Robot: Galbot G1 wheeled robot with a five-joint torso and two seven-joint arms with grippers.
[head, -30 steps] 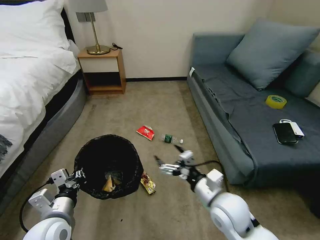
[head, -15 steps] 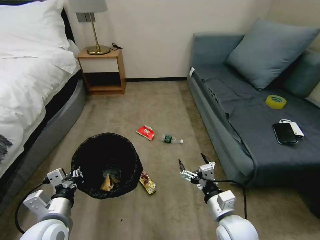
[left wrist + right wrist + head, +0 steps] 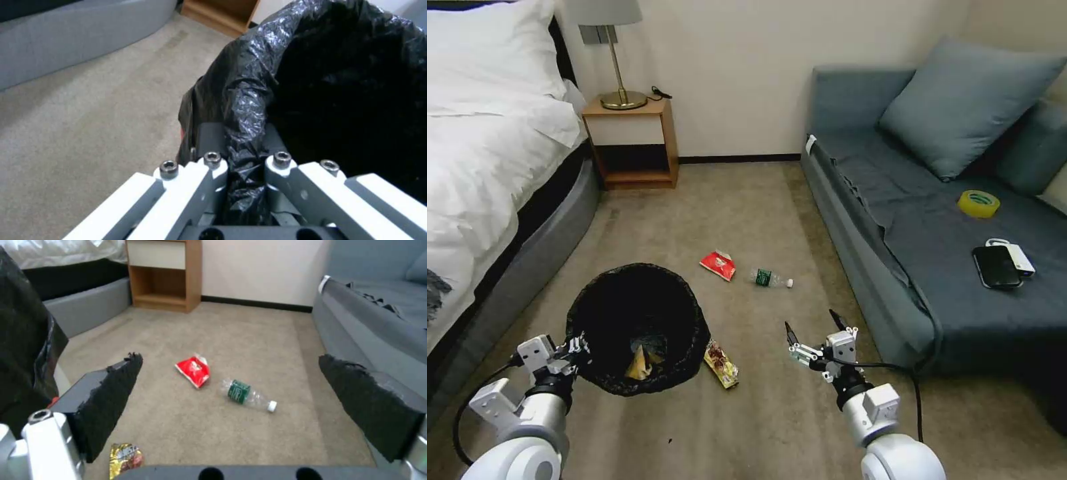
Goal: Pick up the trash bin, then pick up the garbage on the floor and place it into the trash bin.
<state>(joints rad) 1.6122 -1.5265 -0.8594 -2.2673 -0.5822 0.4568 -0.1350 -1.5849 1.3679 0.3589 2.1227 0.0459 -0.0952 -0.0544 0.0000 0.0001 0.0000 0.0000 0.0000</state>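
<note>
At the left of the head view, the left gripper (image 3: 577, 348) is clamped on the near-left rim of the trash bin (image 3: 677, 313), which is lined with a black plastic bag. The left wrist view shows this grip close up: both fingers (image 3: 212, 166) pinch a fold of the crinkled liner at the rim (image 3: 249, 110). From the head camera 1 tan paper piece (image 3: 639, 365) lies inside the bin; the wrist view shows the bin's inside as plain black.

Just beside the bin's right side, a yellow-brown wrapper (image 3: 722, 364) lies on the carpet (image 3: 747, 213); the right wrist view catches its top part (image 3: 126, 455). Farther out, near the middle of the floor, a red snack packet (image 3: 718, 264) and a clear bottle with a green label (image 3: 770, 278) lie just beside each other, not touching. The right wrist view shows the bottle (image 3: 249, 395) lying on its side with its white cap pointing toward the sofa (image 3: 934, 253).

The right gripper (image 3: 812, 327) hovers above the carpet near the sofa's front, its jaws spread wide and holding nothing, with the packet (image 3: 194, 370) and bottle framed between its black pads (image 3: 111, 400).
</note>
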